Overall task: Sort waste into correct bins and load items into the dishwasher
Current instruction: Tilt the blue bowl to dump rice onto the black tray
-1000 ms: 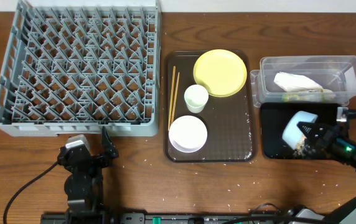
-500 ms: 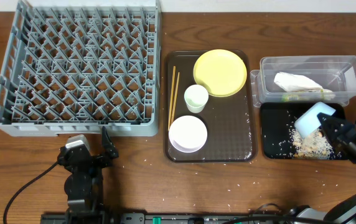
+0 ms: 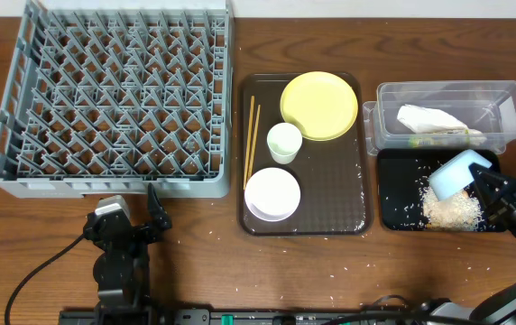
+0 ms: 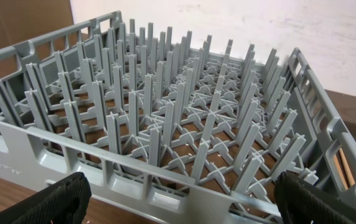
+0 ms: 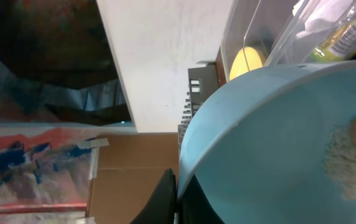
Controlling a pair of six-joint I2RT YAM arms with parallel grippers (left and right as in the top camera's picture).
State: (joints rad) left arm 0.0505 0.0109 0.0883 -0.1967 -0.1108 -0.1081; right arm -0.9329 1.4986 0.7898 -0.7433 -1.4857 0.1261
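Note:
My right gripper [image 3: 482, 183] is shut on the rim of the light blue bowl [image 3: 459, 171], which hangs tilted over the black bin [image 3: 398, 181]. A heap of rice-like scraps [image 3: 452, 209] lies in that bin. In the right wrist view, some scraps [image 5: 346, 155] cling inside the bowl [image 5: 277, 143], and my gripper [image 5: 177, 199] pinches its edge. The clear bin [image 3: 503, 101] holds a white napkin [image 3: 431, 118] and a green-yellow wrapper [image 3: 438, 137]. The yellow plate [image 3: 319, 106], white cup [image 3: 284, 142], white bowl [image 3: 271, 193] and chopsticks [image 3: 251, 140] lie on the brown tray. My left gripper [image 4: 181, 205] stands open before the grey dishwasher rack [image 4: 165, 124].
The brown serving tray [image 3: 330, 217] sits between the rack [image 3: 114, 99] and the two bins. Scattered rice grains dot the table in front of the tray. The left arm [image 3: 118, 257] rests near the table's front edge, below the rack.
The bowl has risen and shifted right from low over the black bin, and a pile of rice now lies there. The left arm has not moved.

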